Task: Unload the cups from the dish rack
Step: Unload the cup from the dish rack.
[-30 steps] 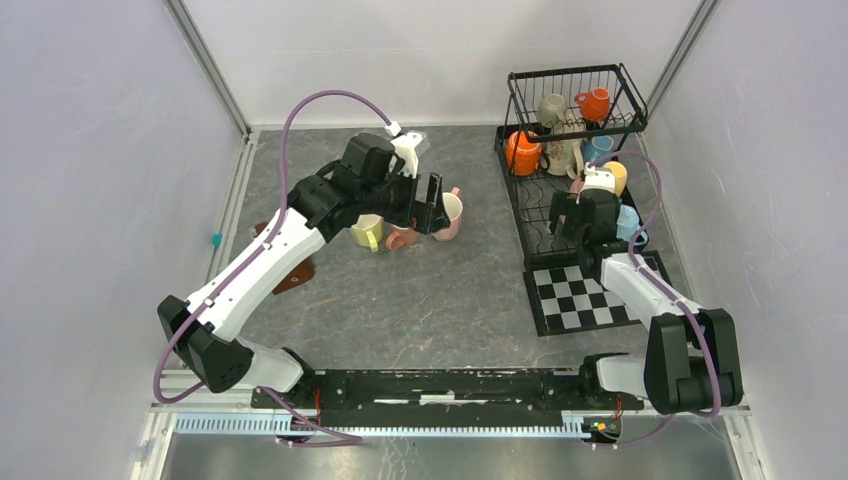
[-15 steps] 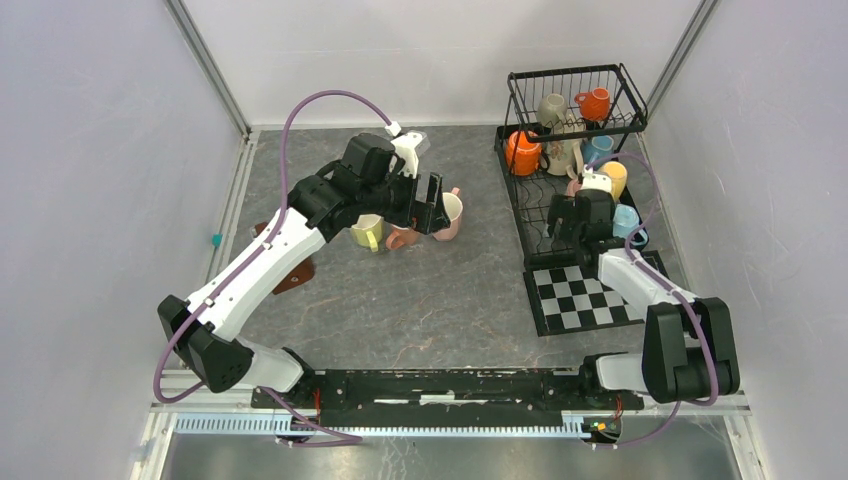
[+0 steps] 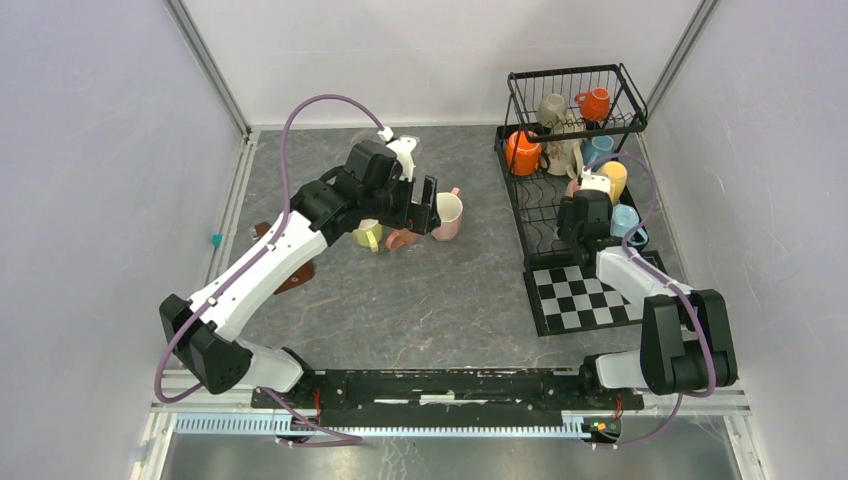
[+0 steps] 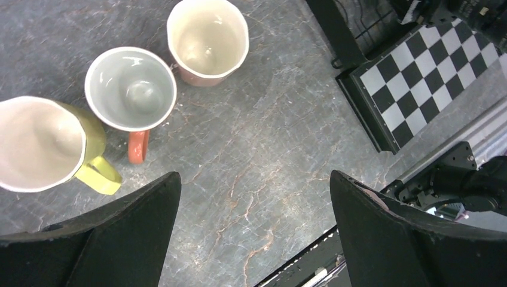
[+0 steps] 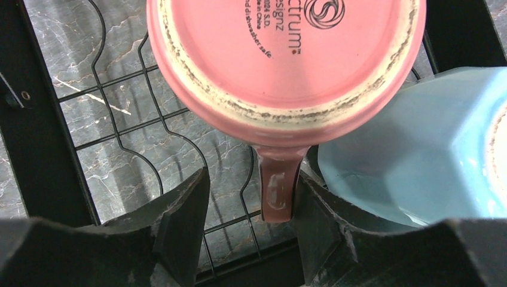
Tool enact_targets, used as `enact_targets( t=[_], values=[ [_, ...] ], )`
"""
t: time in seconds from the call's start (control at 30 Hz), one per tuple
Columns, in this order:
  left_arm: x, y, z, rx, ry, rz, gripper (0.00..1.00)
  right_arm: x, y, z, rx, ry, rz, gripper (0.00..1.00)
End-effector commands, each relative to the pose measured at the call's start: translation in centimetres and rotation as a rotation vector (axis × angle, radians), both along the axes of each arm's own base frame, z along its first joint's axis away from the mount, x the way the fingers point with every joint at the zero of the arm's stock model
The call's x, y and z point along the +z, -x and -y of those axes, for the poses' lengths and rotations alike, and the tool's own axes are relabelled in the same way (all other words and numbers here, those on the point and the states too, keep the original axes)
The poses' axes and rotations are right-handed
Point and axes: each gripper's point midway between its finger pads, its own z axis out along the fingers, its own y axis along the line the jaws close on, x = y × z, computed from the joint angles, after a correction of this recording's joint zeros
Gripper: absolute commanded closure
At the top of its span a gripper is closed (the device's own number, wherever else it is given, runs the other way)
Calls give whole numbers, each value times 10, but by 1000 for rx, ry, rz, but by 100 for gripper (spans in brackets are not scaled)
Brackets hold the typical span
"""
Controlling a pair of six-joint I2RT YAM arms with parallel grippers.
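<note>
Overhead, dish rack (image 3: 565,71): stands at the far right of the table (image 3: 450,310), with the checkered mat (image 3: 580,293) at its near end.
Overhead, cups in rack: an orange mug (image 3: 596,102) and a grey-olive mug (image 3: 551,107) sit in the upper basket. Another orange one (image 3: 521,153), a cream one (image 3: 562,155) and a yellow one (image 3: 616,175) sit on the lower tier.
Overhead, cups on table: three stand close together at centre, partly hidden under the left arm.
Overhead, right gripper (image 3: 580,205): down in the lower tier; its jaws are hidden by the wrist.
Overhead, left gripper (image 3: 425,205): above the three table cups.
Left wrist, left gripper (image 4: 254,179): spread wide and empty, high above the bare stone.
Left wrist, cups: a pink mug (image 4: 208,39), a grey-lined mug with an orange handle (image 4: 130,88) and a yellow mug (image 4: 42,143) stand upright in a row, mouths up.
Right wrist, pink cup (image 5: 281,54): base toward the camera, on the rack wires, just beside a light blue cup (image 5: 412,149).
Right wrist, right gripper (image 5: 251,179): partly parted, one finger on each side of the pink cup's handle (image 5: 278,191). One finger is at the handle, and a gap shows at the other, so there is no grip yet.
</note>
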Motion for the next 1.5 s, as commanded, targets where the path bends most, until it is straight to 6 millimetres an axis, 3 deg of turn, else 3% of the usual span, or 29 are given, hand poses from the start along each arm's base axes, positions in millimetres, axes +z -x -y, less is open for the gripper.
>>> enact_targets(
  t=[0.0,0.2,0.33,0.57,0.93,1.47],
  values=[
    [21,-9,-13,131,68,53,0,10,-10,5,-13,28,49,43],
    [36,-12,-35,241,118,76,0,10,-13,8,-18,50,48,48],
    [49,-9,-40,247,152,96,0,9,-14,10,-18,66,38,53],
    [54,-5,-42,243,174,97,0,5,-14,13,-20,84,32,62],
    [58,0,-43,249,203,93,0,16,-21,13,-15,95,54,100],
    [49,8,-22,241,367,4,0,71,-23,1,21,24,219,100]
  ],
)
